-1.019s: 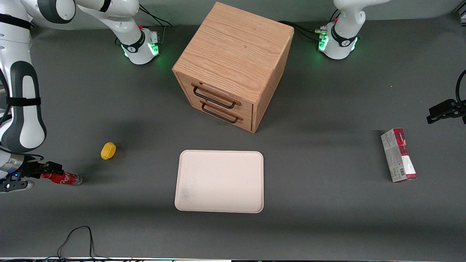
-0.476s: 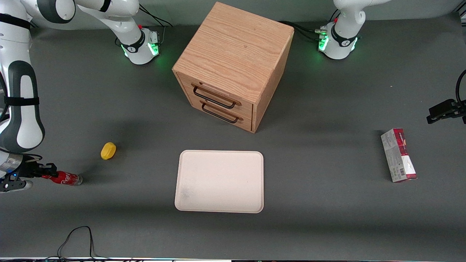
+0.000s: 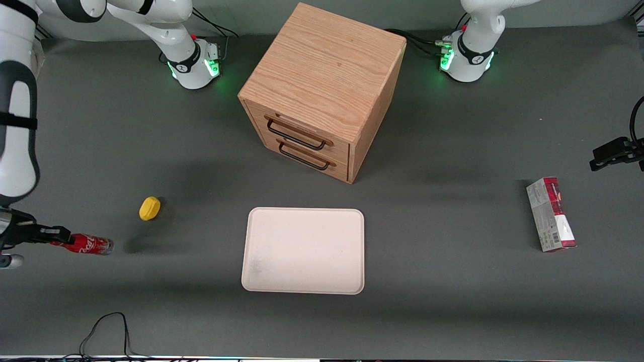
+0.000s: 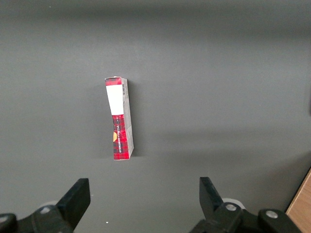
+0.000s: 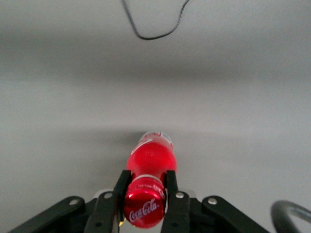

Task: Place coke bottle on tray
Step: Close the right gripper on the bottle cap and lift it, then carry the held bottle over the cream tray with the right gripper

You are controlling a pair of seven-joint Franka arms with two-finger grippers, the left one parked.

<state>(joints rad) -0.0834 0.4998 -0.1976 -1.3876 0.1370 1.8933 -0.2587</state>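
Red-capped coke bottle (image 3: 86, 245): I have it clamped at the neck in my gripper (image 3: 54, 236), both fingers pressed against it just below the cap, as the right wrist view shows (image 5: 146, 196). Bottle is held roughly upright, clear base pointing down from the gripper, a shadow on the grey table (image 3: 453, 301) beside that base.

Gripper: at the working arm's end of the table, closed down to the width of the bottle neck.

Cream-white tray (image 3: 303, 250): flat on the table, well apart from the gripper, toward the parked arm's end from it.

Yellow rounded lump (image 3: 149, 208): near the gripper, farther from the front camera than the bottle.

Wooden drawer cabinet (image 3: 322, 90): two drawers with dark handles, well apart from the gripper.

Red-and-grey carton (image 3: 550, 214): lying at the parked arm's end.

Black cable (image 5: 155, 22): looped on the table, nearer the front camera than the gripper.
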